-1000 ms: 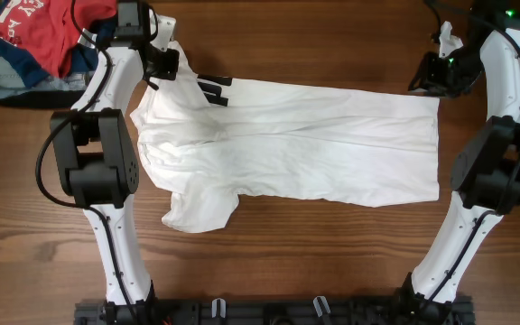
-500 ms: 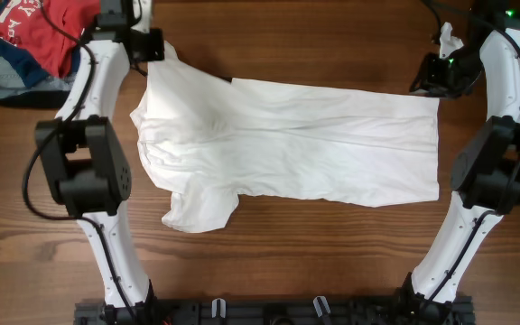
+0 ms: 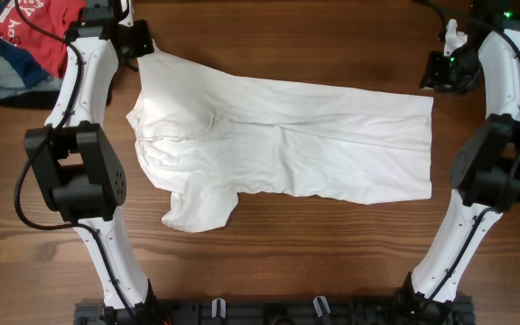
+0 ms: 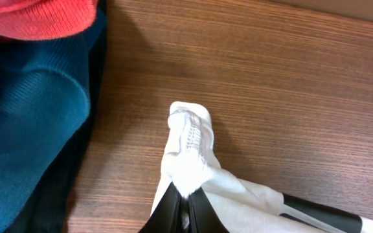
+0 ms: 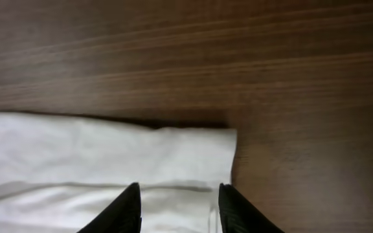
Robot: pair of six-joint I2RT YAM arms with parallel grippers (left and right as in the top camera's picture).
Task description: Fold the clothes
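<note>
The clothes point(image 3: 287, 149) lie spread flat across the middle of the tabletop point(image 3: 287, 271), running left to right, with one sleeve pointing to the near side. The left tool point(image 4: 185, 197) is closed tight on a bunched tip of white cloth at the garment's far left corner, and a strip of the black print point(image 4: 316, 210) lies just beside the pinch. The right tool point(image 5: 179, 194) hangs over the far right corner with its fingers spread apart and nothing between them. They do not touch the cloth.

The step in hand looks like securing both far corners so the far edge can be carried over toward the near edge. To do it well, the right tool should come down astride the hem, close to the corner, and pinch firmly before any lift. Both ends should then rise together and level, so the thin fabric neither drags nor twists. The left corner sits near the pile of red and blue garments point(image 3: 25, 41), so the pull should head away from it.

Both arms reach to the far side, wrists angled down toward the tabletop.
</note>
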